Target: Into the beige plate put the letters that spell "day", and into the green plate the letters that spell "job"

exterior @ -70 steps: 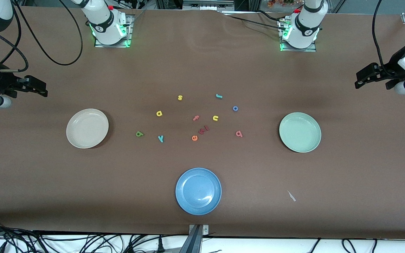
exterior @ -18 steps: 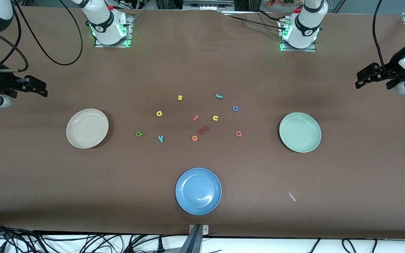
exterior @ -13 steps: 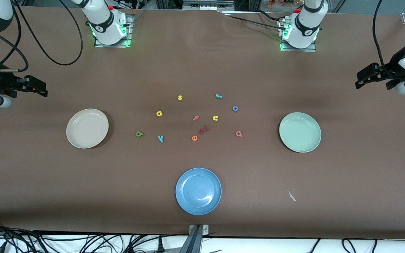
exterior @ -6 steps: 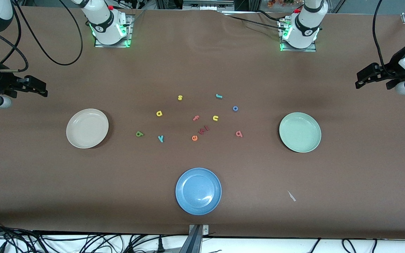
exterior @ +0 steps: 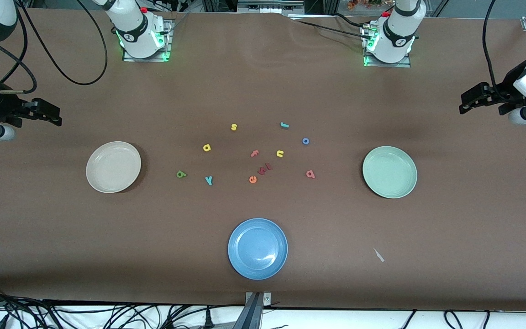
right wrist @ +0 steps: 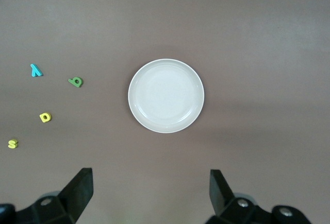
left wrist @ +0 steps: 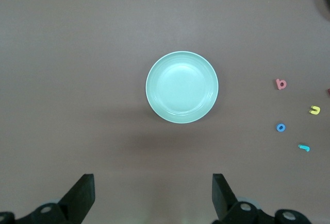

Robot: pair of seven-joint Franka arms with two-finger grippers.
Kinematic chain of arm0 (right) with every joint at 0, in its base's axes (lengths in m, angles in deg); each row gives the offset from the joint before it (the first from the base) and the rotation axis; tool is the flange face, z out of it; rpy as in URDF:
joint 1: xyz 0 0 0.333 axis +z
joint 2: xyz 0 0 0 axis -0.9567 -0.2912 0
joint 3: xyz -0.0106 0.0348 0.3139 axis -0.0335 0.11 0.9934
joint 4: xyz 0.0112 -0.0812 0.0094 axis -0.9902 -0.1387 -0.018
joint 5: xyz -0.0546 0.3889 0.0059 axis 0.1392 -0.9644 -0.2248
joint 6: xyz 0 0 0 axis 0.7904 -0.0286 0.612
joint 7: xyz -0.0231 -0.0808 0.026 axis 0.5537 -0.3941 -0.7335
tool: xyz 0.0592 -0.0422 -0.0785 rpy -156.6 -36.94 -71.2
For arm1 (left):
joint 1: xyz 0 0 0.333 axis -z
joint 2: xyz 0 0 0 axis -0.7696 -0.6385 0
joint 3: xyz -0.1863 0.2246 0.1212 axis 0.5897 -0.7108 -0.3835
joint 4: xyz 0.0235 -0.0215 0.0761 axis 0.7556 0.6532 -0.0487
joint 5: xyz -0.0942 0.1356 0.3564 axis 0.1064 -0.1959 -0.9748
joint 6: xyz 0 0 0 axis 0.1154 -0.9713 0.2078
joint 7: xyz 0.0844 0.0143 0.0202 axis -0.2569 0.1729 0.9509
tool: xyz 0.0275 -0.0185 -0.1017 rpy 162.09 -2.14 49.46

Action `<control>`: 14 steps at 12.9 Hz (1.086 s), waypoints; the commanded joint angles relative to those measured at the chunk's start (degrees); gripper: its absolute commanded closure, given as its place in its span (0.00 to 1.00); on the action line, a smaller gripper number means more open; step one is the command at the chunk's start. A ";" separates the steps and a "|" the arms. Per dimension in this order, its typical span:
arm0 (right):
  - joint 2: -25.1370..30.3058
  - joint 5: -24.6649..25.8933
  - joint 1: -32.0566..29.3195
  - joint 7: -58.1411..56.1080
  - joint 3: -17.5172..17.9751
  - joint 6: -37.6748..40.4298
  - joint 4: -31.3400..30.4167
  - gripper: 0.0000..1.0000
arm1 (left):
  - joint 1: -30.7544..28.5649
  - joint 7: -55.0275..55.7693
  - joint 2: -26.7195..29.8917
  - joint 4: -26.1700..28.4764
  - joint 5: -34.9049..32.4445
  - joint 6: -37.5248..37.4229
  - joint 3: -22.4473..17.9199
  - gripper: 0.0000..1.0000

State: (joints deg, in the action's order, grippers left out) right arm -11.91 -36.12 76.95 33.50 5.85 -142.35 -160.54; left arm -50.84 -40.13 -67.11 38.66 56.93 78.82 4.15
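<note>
The beige plate (exterior: 113,167) lies empty toward the right arm's end, the green plate (exterior: 390,172) empty toward the left arm's end. Between them on the table lie the green d (exterior: 181,174), yellow a (exterior: 207,147), teal y (exterior: 208,180), teal j (exterior: 284,124), blue o (exterior: 306,141) and salmon b (exterior: 310,173). My right gripper (exterior: 55,116) hangs open and empty at its table end, looking down on the beige plate (right wrist: 166,96). My left gripper (exterior: 463,104) hangs open and empty at its own end, looking down on the green plate (left wrist: 181,87).
A blue plate (exterior: 257,248) sits near the front edge. Other letters lie among the task ones: yellow s (exterior: 234,127), pink f (exterior: 255,153), yellow u (exterior: 280,154), orange e (exterior: 253,179), a dark red pair (exterior: 266,168). A white scrap (exterior: 378,255) lies nearer the camera than the green plate.
The left arm's hand has shifted slightly toward the robots' bases. The right arm, the plates and the letters have not moved.
</note>
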 commanded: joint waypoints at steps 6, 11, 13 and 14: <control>0.47 -0.14 -0.10 -0.30 0.09 0.55 -0.38 0.00 | 0.52 -1.13 -0.52 -1.39 1.30 -1.35 -0.33 0.00; 0.21 -10.40 0.17 -0.47 0.26 2.39 -0.56 0.00 | 0.78 -1.04 -0.52 -1.39 1.30 -1.96 -0.33 0.00; 0.21 -11.22 0.34 -0.57 0.35 2.31 -0.38 0.00 | 0.79 -0.96 -0.52 -1.39 1.39 -1.96 -0.33 0.00; 0.12 -10.78 0.43 -0.48 0.35 2.31 -0.38 0.00 | 0.87 -0.87 -0.52 -1.39 1.30 -2.05 -0.33 0.00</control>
State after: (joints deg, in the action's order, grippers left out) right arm -12.12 -45.99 77.28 33.51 6.21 -140.45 -160.57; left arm -50.30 -40.13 -67.18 38.66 56.93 78.14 4.20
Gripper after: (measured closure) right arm 0.000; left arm 0.000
